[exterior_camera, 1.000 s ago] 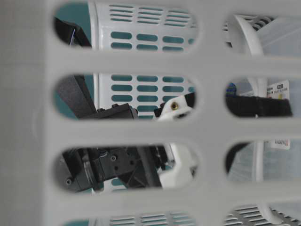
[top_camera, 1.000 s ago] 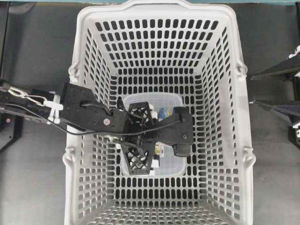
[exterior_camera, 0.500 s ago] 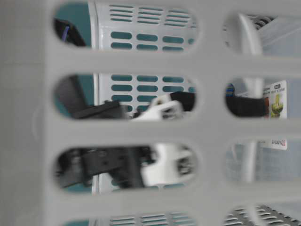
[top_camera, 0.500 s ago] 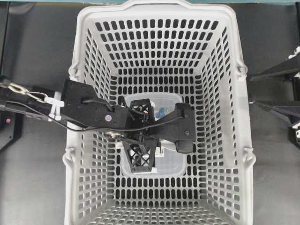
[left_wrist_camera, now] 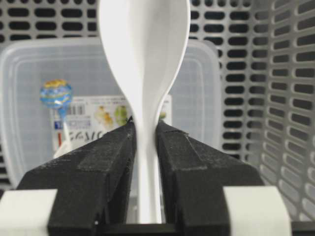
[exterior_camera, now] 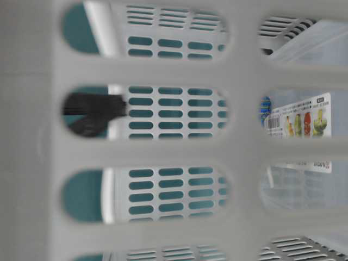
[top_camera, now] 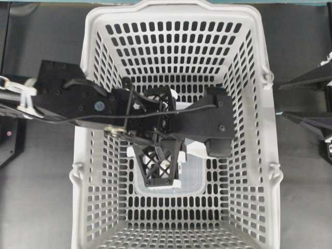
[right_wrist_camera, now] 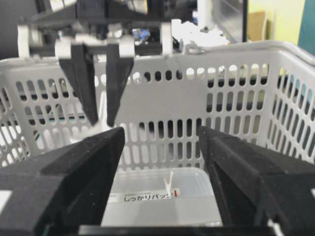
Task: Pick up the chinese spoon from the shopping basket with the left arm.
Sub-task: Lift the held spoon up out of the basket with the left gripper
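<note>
My left gripper (left_wrist_camera: pixel 145 125) is shut on the handle of the glossy white chinese spoon (left_wrist_camera: pixel 143 54). The spoon's bowl points toward the camera, and the gripper holds it above the floor of the light-grey shopping basket (left_wrist_camera: pixel 285 98). In the overhead view the left gripper (top_camera: pixel 165 136) hangs over the middle of the basket (top_camera: pixel 270 155), and the arm hides part of the spoon. Across the basket, the right wrist view shows the left gripper (right_wrist_camera: pixel 101 118) with its fingers pointing down. My right gripper (right_wrist_camera: pixel 160 142) is open and empty outside the basket wall (right_wrist_camera: pixel 197 88).
A clear rectangular labelled container (left_wrist_camera: pixel 206 98) lies on the basket floor under the spoon, with a blue lollipop (left_wrist_camera: pixel 55 93) inside. It also shows in the overhead view (top_camera: pixel 194 176) and the table-level view (exterior_camera: pixel 304 125). The slotted basket walls stand close on all sides.
My left arm has risen with the spoon in its grip. It has left the lower slots of the table-level view and looks larger from overhead. The container has stayed on the floor.
</note>
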